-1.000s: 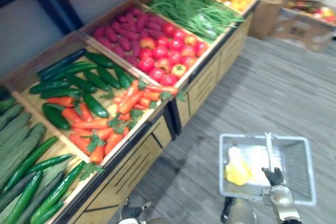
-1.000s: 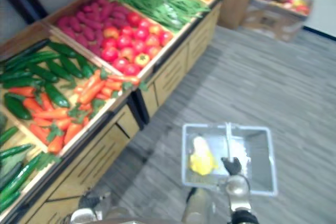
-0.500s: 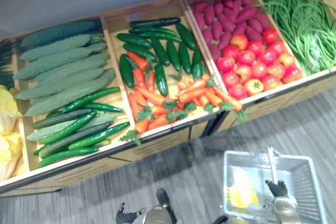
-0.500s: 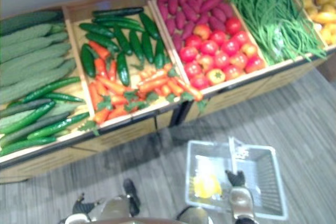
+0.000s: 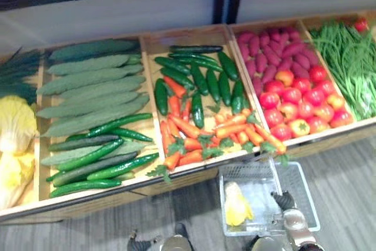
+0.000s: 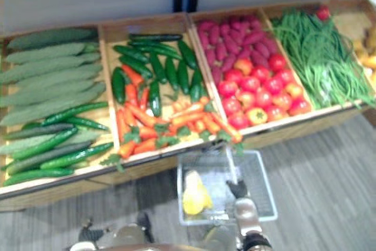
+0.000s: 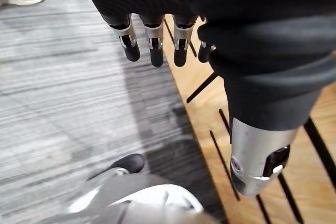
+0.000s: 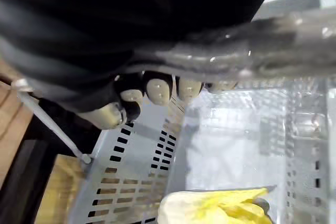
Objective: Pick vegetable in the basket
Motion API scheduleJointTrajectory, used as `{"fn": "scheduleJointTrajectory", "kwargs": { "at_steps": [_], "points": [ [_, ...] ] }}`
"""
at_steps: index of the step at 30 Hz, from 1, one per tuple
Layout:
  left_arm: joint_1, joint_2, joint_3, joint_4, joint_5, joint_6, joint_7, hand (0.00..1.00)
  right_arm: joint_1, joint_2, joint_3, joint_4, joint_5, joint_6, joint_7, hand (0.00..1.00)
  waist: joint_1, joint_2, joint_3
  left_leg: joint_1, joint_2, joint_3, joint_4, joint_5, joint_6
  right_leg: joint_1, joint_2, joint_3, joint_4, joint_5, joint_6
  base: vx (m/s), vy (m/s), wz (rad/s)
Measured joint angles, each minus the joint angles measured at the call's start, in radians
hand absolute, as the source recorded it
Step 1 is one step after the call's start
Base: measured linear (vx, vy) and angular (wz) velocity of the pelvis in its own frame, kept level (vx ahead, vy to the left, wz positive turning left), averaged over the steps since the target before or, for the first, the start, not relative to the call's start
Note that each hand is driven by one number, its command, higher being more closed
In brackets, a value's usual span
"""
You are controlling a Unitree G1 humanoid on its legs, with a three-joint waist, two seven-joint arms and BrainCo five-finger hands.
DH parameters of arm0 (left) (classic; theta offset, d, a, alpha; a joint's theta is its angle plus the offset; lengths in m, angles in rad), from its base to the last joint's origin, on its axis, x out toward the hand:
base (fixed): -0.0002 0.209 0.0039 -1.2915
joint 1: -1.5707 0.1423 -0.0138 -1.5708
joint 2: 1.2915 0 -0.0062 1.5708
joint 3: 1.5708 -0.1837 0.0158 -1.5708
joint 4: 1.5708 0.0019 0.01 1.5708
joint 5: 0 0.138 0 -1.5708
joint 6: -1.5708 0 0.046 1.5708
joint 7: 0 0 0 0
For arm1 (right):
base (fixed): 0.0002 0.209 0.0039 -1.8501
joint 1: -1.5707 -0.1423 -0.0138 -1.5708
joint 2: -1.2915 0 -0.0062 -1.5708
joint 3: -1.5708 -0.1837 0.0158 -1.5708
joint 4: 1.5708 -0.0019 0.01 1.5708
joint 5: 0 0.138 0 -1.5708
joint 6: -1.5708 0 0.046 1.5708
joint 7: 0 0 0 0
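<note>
My two head eyes look steeply down on the wooden vegetable stand [image 5: 88, 199] and the pale grey slatted plastic basket [image 5: 301, 189] before it, sharing nearly everything. My left wrist camera hangs close over the grey striped floor [image 7: 58, 87] by the stand's front; the right one peers into the basket from very near.

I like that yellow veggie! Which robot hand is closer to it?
Right. The right hand grips the basket handle beside the yellow veggie; the left hand hangs by the stand's front, farther off.

Vegetable crates [image 5: 182, 32] open above, basket [image 5: 302, 195] just before carrots [image 5: 194, 130], open floor [image 5: 352, 174] rightward
</note>
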Motion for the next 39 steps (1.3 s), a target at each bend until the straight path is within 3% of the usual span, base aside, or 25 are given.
{"fn": "scheduleJointTrajectory", "kwargs": {
  "at_steps": [1, 2, 5, 8, 14, 20, 31, 37, 39],
  "points": [
    [0.002, 0.007, 0.002, 0.001, 0.000, 0.000, 0.000, 0.00, 0.001, 0.011, -0.001, 0.010, 0.001, -0.002, 0.000, 1.00, 0.001, -0.011, -0.003, 0.000, -0.003, -0.001, 0.000, 0.002, -0.004, 0.001, 0.020, 0.016, -0.054, 0.015, 0.015, 0.13, -0.151, 0.16],
    [-0.005, 0.014, 0.020, 0.002, 0.000, 0.000, -0.001, 0.00, 0.001, 0.029, -0.003, 0.020, 0.001, -0.011, 0.001, 1.00, -0.001, -0.051, -0.005, 0.000, -0.025, -0.006, -0.008, 0.007, -0.016, 0.005, 0.032, 0.037, -0.123, 0.065, 0.035, 0.07, -0.189, 0.10],
    [-0.025, -0.042, 0.041, 0.016, 0.000, 0.000, 0.000, 0.00, -0.006, 0.027, -0.082, 0.044, 0.004, -0.019, 0.003, 1.00, -0.004, -0.007, -0.007, 0.000, -0.023, -0.025, -0.068, 0.043, -0.054, 0.031, 0.071, 0.033, -0.206, 0.045, 0.044, 0.02, -0.151, 0.09],
    [-0.016, -0.057, 0.089, 0.022, -0.001, 0.002, 0.000, 0.00, -0.004, 0.015, -0.211, 0.079, 0.024, -0.007, 0.001, 1.00, -0.005, 0.006, -0.013, 0.020, -0.016, -0.025, -0.113, 0.070, -0.068, 0.077, 0.105, 0.023, -0.285, 0.044, 0.044, -0.03, -0.085, 0.00],
    [-0.011, -0.068, 0.150, 0.052, -0.001, 0.010, 0.000, 0.00, 0.011, 0.019, -0.331, 0.123, 0.066, 0.009, -0.002, 1.00, -0.008, -0.018, -0.033, 0.022, -0.035, -0.048, -0.184, 0.114, -0.065, 0.113, 0.127, -0.006, -0.403, 0.087, 0.054, -0.05, -0.012, 0.12],
    [0.003, -0.054, 0.159, 0.061, -0.001, 0.019, -0.017, 0.00, 0.023, 0.016, -0.428, 0.154, 0.099, 0.036, -0.013, 1.00, -0.017, -0.042, -0.053, 0.035, -0.056, -0.048, -0.193, 0.114, -0.064, 0.144, 0.123, -0.009, -0.456, 0.112, 0.061, 0.03, 0.008, 0.02],
    [0.027, -0.091, 0.241, 0.060, -0.008, 0.022, -0.038, 0.00, 0.060, -0.006, -0.611, 0.183, 0.122, 0.071, -0.014, 1.00, -0.028, -0.013, -0.078, 0.087, -0.064, -0.047, -0.204, 0.098, -0.066, 0.197, 0.121, -0.013, -0.473, 0.112, 0.062, 0.01, -0.004, 0.00],
    [0.051, -0.147, 0.387, 0.060, -0.061, 0.029, -0.020, 0.00, 0.088, -0.019, -0.720, 0.183, 0.122, 0.078, -0.014, 1.00, -0.027, 0.020, -0.106, 0.089, -0.065, -0.047, -0.205, 0.096, -0.065, 0.198, 0.118, -0.014, -0.473, 0.110, 0.058, 0.00, -0.003, 0.01],
    [0.050, -0.170, 0.485, 0.055, -0.081, 0.029, 0.010, 0.00, 0.097, -0.025, -0.748, 0.197, 0.122, 0.076, -0.015, 1.00, -0.031, 0.027, -0.116, 0.088, -0.065, -0.051, -0.206, 0.096, -0.065, 0.215, 0.120, -0.032, -0.481, 0.112, 0.063, -0.01, -0.021, 0.15]
  ]
}}
